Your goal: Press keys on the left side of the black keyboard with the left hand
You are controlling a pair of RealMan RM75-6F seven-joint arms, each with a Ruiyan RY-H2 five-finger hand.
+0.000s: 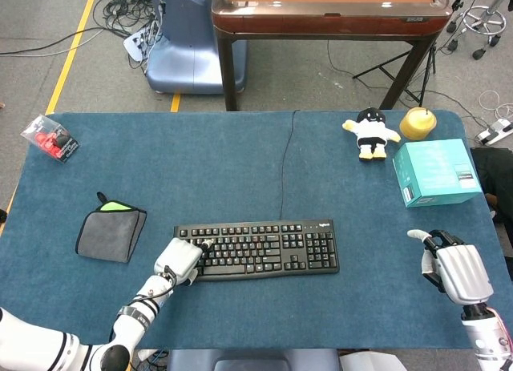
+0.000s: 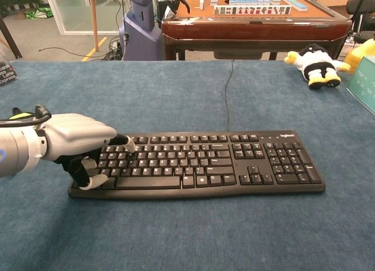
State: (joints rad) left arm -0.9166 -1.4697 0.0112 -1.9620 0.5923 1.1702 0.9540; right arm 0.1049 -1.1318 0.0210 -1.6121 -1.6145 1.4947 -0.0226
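Note:
The black keyboard (image 1: pixel 264 247) lies in the middle of the blue table, nearer the front edge, and the chest view shows it as well (image 2: pixel 222 163). My left hand (image 1: pixel 178 260) rests on its left end. In the chest view the left hand (image 2: pixel 73 143) has its fingers curled down onto the leftmost keys, with one fingertip stretched toward the upper key rows. It holds nothing. My right hand (image 1: pixel 453 271) hovers at the table's front right, far from the keyboard, fingers apart and empty; the chest view does not show it.
A grey pouch (image 1: pixel 111 233) lies left of the keyboard. The keyboard's cable (image 1: pixel 284 163) runs to the far edge. A teal box (image 1: pixel 437 172), a plush penguin (image 1: pixel 369 133) and a yellow object (image 1: pixel 418 122) sit at the far right. A red packet (image 1: pixel 50 138) is at the far left.

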